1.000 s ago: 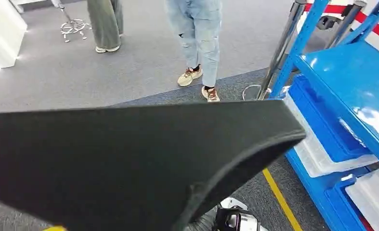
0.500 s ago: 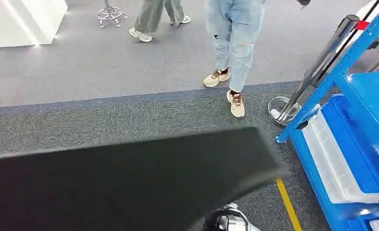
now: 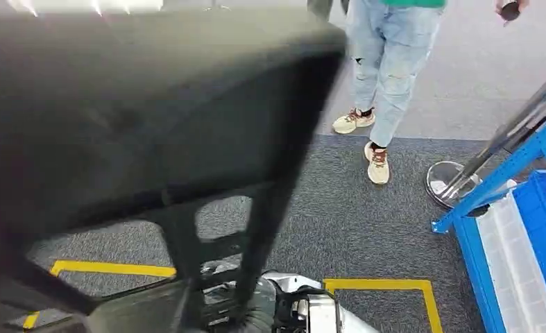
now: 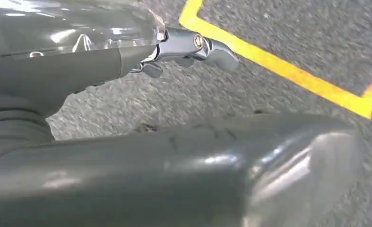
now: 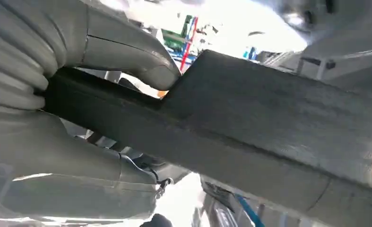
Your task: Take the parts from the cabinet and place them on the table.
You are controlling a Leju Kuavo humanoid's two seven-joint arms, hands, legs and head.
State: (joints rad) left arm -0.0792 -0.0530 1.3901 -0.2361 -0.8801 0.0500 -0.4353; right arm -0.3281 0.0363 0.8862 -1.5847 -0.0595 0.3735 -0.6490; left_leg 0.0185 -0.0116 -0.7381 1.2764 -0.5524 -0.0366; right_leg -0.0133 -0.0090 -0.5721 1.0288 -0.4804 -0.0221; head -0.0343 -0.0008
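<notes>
A large black flat part (image 3: 138,104) with open struts below it covers the upper left of the head view. My right hand (image 5: 42,142) grips one of its dark bars (image 5: 269,127), thumb on one face and palm on the other. In the head view, grey fingers (image 3: 252,309) wrap a strut at the bottom edge. My left hand (image 4: 184,142) hangs above grey carpet with nothing in it, its thumb apart from the rest of the hand. The part hides most of what lies behind it.
A person in light jeans (image 3: 391,62) and beige shoes stands close ahead on the right. A chrome stanchion base (image 3: 447,180) and a blue rack (image 3: 492,187) with a clear bin (image 3: 516,270) line the right edge. Yellow tape (image 3: 388,285) marks the carpet.
The camera has turned, and the rack has slid toward the right edge. The black part in my right hand has gone from the lower part of the picture to the upper left, showing its struts.
</notes>
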